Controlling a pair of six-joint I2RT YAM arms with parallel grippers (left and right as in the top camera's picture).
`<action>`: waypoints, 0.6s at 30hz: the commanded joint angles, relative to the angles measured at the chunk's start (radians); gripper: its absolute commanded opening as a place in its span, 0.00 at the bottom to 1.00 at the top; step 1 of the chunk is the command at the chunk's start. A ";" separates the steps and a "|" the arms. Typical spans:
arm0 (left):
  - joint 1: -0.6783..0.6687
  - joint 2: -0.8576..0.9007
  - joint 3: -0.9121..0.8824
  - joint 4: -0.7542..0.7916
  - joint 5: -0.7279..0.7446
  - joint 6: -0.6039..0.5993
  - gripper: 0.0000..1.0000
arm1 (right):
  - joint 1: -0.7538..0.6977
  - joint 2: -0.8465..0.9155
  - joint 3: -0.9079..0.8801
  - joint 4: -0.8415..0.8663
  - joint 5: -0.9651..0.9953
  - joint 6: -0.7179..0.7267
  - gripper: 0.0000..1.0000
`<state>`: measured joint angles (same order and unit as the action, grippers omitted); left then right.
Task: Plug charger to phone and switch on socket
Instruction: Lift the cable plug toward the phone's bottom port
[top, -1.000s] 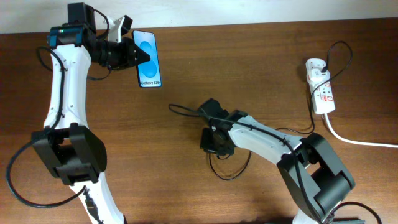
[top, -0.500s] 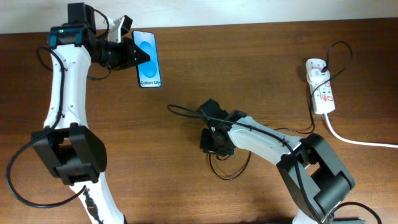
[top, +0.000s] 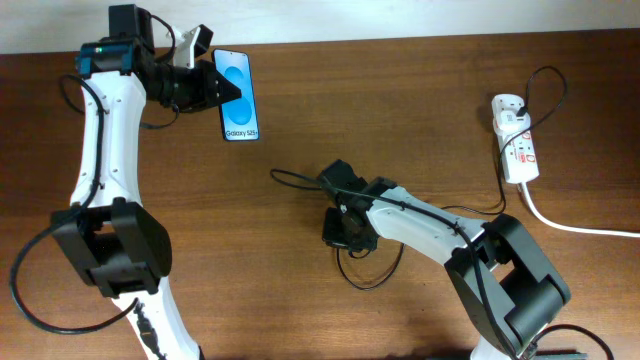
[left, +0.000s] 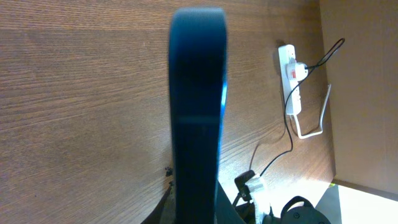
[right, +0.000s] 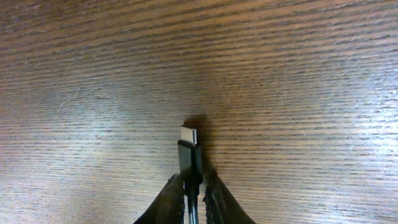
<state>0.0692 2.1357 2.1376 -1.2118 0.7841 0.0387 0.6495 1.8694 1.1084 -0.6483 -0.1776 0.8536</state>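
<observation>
phone (left: 196, 106) blurred up close — lower end cut off, socket (top: 516, 140) too small for detail

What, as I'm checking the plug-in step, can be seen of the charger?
The charger is a thin black cable ending in a small black connector with a silvery metal tip. The right gripper is closing on it just behind the connector, which points forward, low over the wooden table. The rest loops loosely on the table and runs toward the power strip.

The phone (top: 238, 96), blue screen facing up, is held above the table (top: 420, 110) by the left gripper. The charger (right: 189, 152), a thin black cable, loops mid-table and ends in a small metal-tipped plug. The white socket (top: 515, 140) lies far right.
</observation>
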 joint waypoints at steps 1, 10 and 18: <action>-0.004 -0.010 0.008 0.002 0.023 0.018 0.00 | 0.004 0.018 -0.006 0.002 0.012 -0.008 0.14; -0.004 -0.010 0.008 0.046 0.650 0.091 0.00 | -0.100 -0.251 0.182 -0.043 -0.251 -0.349 0.04; -0.080 -0.010 0.008 0.049 0.790 0.083 0.00 | -0.106 -0.502 0.197 0.045 -0.335 -0.418 0.04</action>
<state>0.0326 2.1357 2.1372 -1.1656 1.5002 0.1055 0.5419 1.3643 1.2938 -0.6319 -0.4706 0.4408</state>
